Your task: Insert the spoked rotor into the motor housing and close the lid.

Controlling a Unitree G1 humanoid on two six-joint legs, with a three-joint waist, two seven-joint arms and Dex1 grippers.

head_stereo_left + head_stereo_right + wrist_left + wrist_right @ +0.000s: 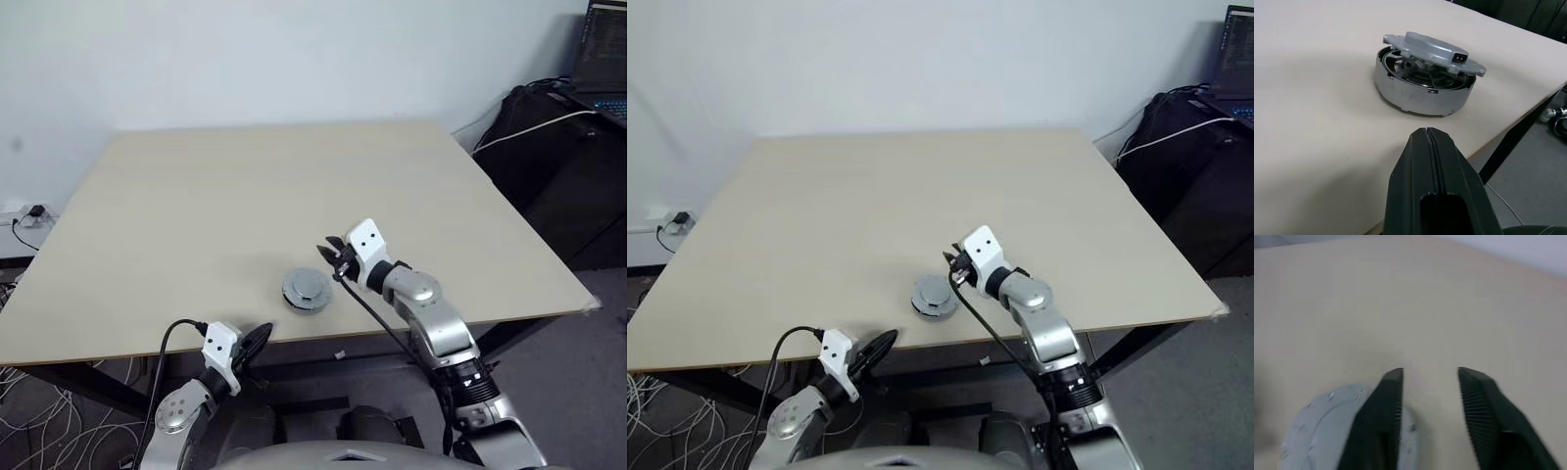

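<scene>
A broad counter [245, 196] with a pale, matte, faintly grained top carries the work near its front edge. There the motor housing [1420, 95] sits as a low round puck of brushed silver-grey metal with a smooth, slightly scuffed side wall. On top of it rests the lid [1432, 51], a flat grey metal disc with small ears around its rim and a little raised block with a dark square on its upper face; it lies tilted, one side lifted, so a gap stays open between lid and housing. Through that gap the spoked rotor [1425, 73] shows inside the housing as silver spokes around a hub. The right tool [334, 253], white-shelled with two black wedge-shaped fingers [1382, 416] ribbed on their inner faces, hovers just beside and above the housing's right side, its fingers spread apart with nothing between them. The left tool [257, 338], black and smooth, hangs at the counter's front edge, apart from the housing, its two fingers pressed together along a thin seam.
</scene>
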